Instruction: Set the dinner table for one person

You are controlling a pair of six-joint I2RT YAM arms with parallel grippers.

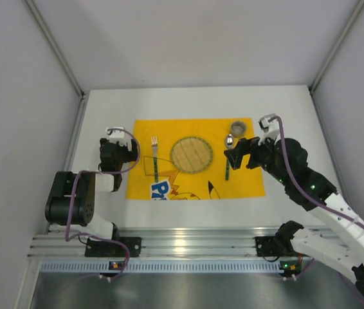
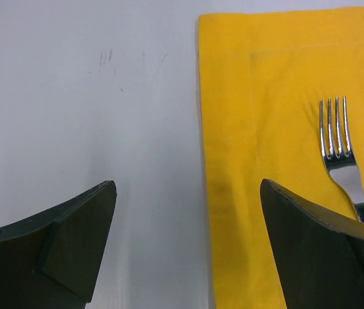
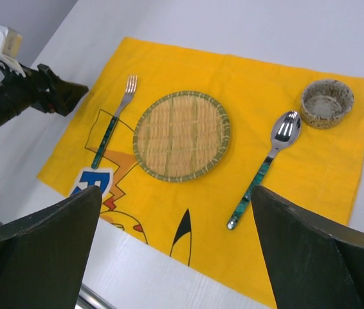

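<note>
The table (image 1: 195,103) is a plain white matte top that fills the floor of the walled cell, and both arm bases are bolted along its near edge. A yellow cartoon-printed placemat (image 1: 246,183) lies on it, midway between the left and right edges and a little closer to the near edge than to the far one.

On the placemat's left part lies a fork (image 1: 155,154) with a green patterned handle, its tines pointing to the table's far edge. A round woven bamboo plate (image 1: 191,154) sits in the middle of the cloth. To the right of it lies a spoon (image 1: 229,140) with a matching handle, its bowl also pointing to the far edge. A small speckled ceramic bowl (image 1: 238,127) stands at the placemat's far right corner, just beyond the spoon's bowl.

The left tool (image 2: 187,187) hangs low over the placemat's left edge. Its jaws are spread wide with nothing between them: one finger is over bare table and the other is over the cloth, where it hides part of the fork's handle in the wrist view.

The right tool (image 3: 175,193) hovers above the right part of the placemat near the spoon. It is high enough for its camera to take in the whole setting. Its jaws are spread fully and hold nothing.
</note>
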